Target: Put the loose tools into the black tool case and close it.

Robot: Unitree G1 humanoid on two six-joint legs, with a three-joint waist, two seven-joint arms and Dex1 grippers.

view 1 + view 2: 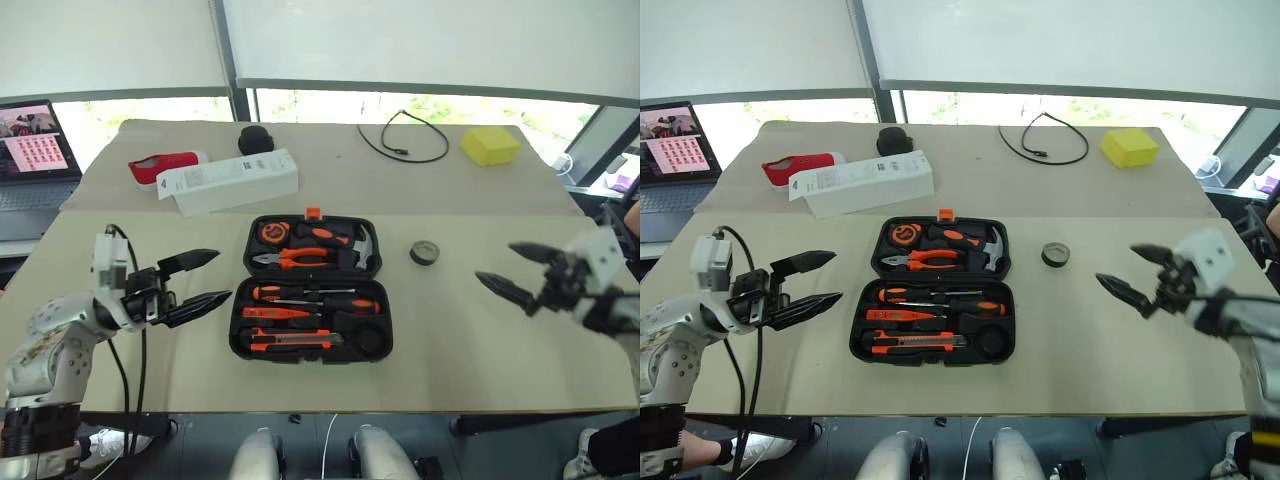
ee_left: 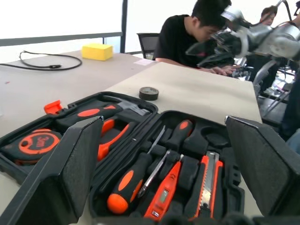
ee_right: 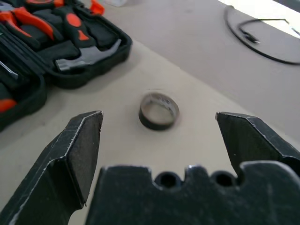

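The black tool case (image 1: 236, 348) lies open in the middle of the table. In its near half sit two screwdrivers (image 1: 315, 294), the slim orange tester pen (image 1: 275, 313) and the utility knife (image 1: 295, 341), beside a round slot (image 1: 370, 342) with nothing in it. The black tape roll (image 1: 425, 253) lies on the table just right of the case and shows between my right fingers (image 3: 159, 111). My left gripper (image 1: 222, 276) hangs open at the case's left side. My right gripper (image 1: 494, 262) is open, right of the roll and above the table.
Pliers, hammer and tape measure fill the case's far half. Behind it lie a white carton (image 1: 235, 182), a red-white object (image 1: 165, 167), a small round black object (image 1: 256, 139), a black cable (image 1: 405, 135) and a yellow block (image 1: 490, 145). A laptop (image 1: 35, 150) stands far left. A person (image 2: 187, 33) sits past the table's right end.
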